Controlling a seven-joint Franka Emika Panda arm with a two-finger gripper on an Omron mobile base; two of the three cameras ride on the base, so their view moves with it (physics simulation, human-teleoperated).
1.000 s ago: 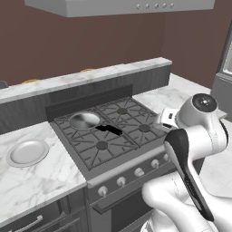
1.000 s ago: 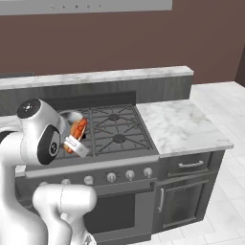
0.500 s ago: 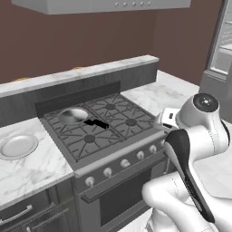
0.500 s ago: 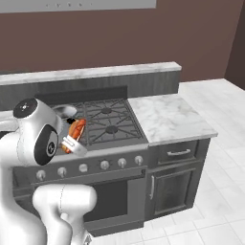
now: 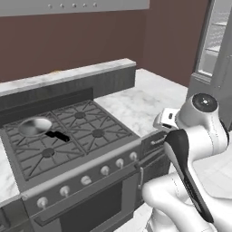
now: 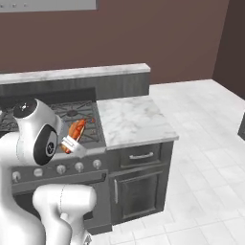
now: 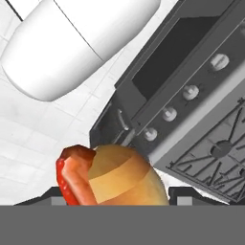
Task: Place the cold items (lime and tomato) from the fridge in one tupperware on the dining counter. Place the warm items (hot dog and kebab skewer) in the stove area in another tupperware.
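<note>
The hot dog (image 7: 112,174), a tan bun around a red sausage, lies between the fingers of my gripper (image 7: 117,198), which is shut on it. In the right base view the hot dog (image 6: 75,133) hangs in the gripper (image 6: 72,142) beside the arm's white shoulder, above the stove's front right corner. The raised dining counter (image 6: 76,72) runs behind the stove (image 5: 72,136). The lime, tomato, kebab skewer and tupperware are out of view.
A metal pan (image 5: 34,127) with a black handle sits on the stove's left burner. A marble counter (image 6: 131,119) over dark cabinets lies right of the stove. The fridge (image 5: 217,50) stands at the far right. White tiled floor (image 6: 201,158) spreads to the right.
The whole picture has shifted left in both base views, so the camera has moved right along the counter. The plate left of the stove has left the view. The hot dog stays gripped.
</note>
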